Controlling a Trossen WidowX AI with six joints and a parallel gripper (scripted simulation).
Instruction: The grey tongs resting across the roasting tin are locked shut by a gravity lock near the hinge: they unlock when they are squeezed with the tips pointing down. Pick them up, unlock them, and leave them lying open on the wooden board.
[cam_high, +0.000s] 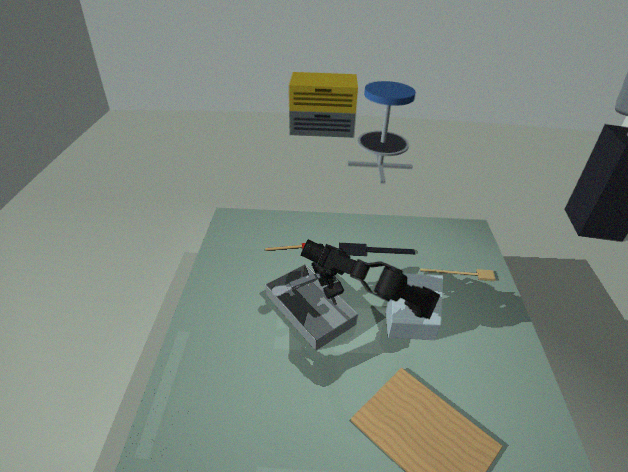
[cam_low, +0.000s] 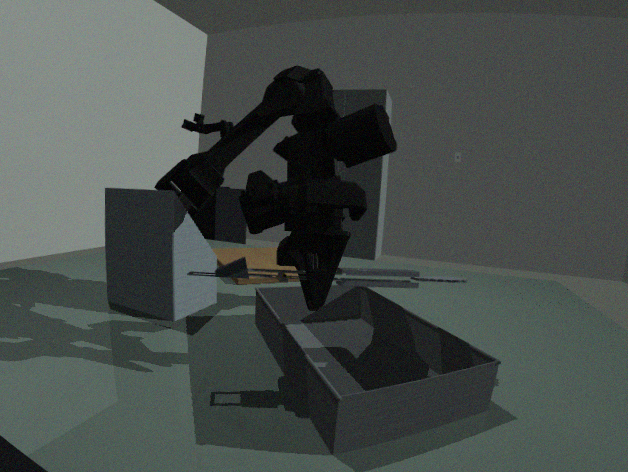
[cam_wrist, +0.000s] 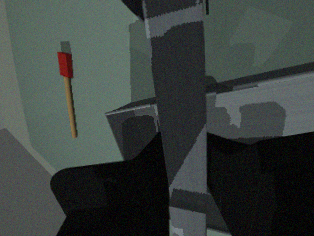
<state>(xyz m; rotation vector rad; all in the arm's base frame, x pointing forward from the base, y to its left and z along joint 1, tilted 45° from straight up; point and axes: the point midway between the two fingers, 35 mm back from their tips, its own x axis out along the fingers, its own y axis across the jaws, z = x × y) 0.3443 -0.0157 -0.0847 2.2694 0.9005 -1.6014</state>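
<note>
The grey tongs (cam_high: 280, 289) (cam_low: 378, 272) (cam_wrist: 180, 90) are held roughly level above the grey roasting tin (cam_high: 337, 334) (cam_low: 416, 418). Their dark hinge block (cam_low: 233, 268) is at the left in the exterior view, and their tips point to the right, not down. My gripper (cam_high: 333, 295) (cam_low: 314, 305) (cam_wrist: 175, 134) points down and is shut on the tongs; in the wrist view a finger is on each side of them. Whether the lock is engaged cannot be seen. The wooden board (cam_high: 431, 421) (cam_low: 253, 255) lies flat, away from the tin.
A pale block (cam_high: 413, 331) (cam_low: 139, 253) stands under the arm's base end, beside the tin. A red-headed wooden tool (cam_high: 284, 248) (cam_wrist: 65, 65), a black tool (cam_high: 352, 249) and a wooden spatula (cam_high: 486, 274) lie along the far side in the top view.
</note>
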